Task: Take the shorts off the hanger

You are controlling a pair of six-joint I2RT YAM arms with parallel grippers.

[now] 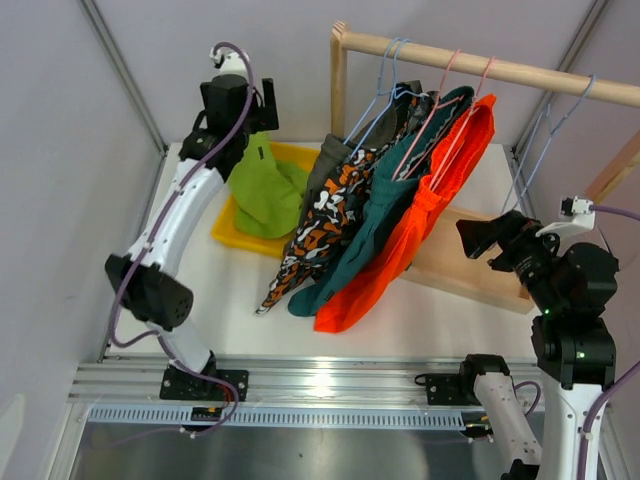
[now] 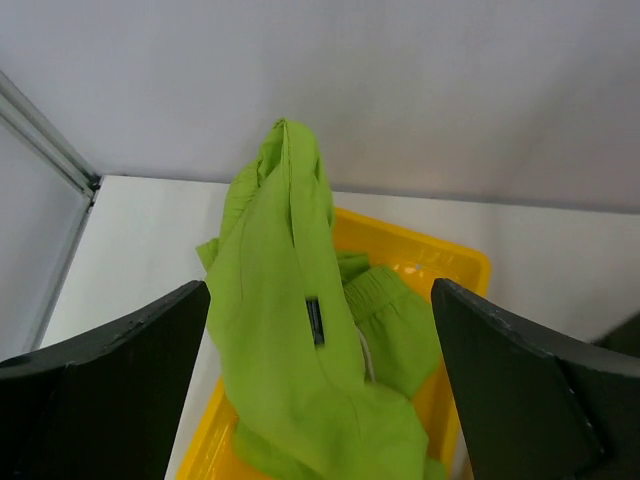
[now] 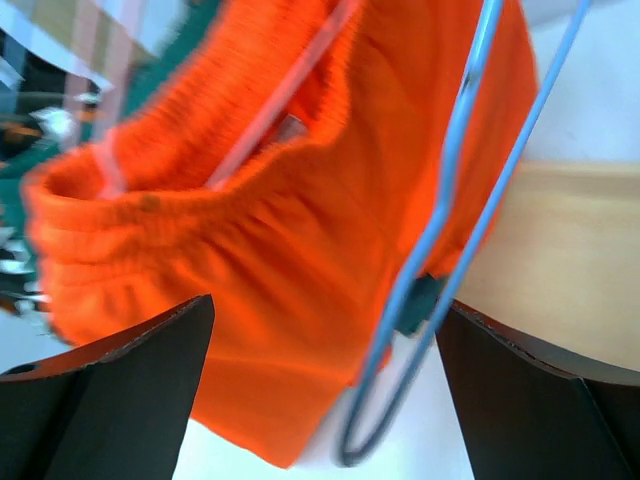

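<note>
Both jaws wide, lime shorts [image 2: 280,350] ungripped

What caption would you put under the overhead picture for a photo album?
Open left gripper above lime green shorts heaped in a yellow tray; four more pairs hang on the wooden rail.

Pale grey walls [image 1: 60,150] close in the left side and the top of the overhead view, smooth and evenly lit, with slim aluminium struts [image 1: 122,75] slanting down at the upper left and upper right. A white table [image 1: 250,300] fills the middle, and toward its right stands a light wooden rack, whose round rail [image 1: 520,72] crosses the upper right from an upright post [image 1: 339,90] above a flat wooden base [image 1: 470,270]. Along the bottom run a ribbed aluminium track [image 1: 330,385] and a shiny metal sheet [image 1: 300,450] that catches a soft glare.
</note>
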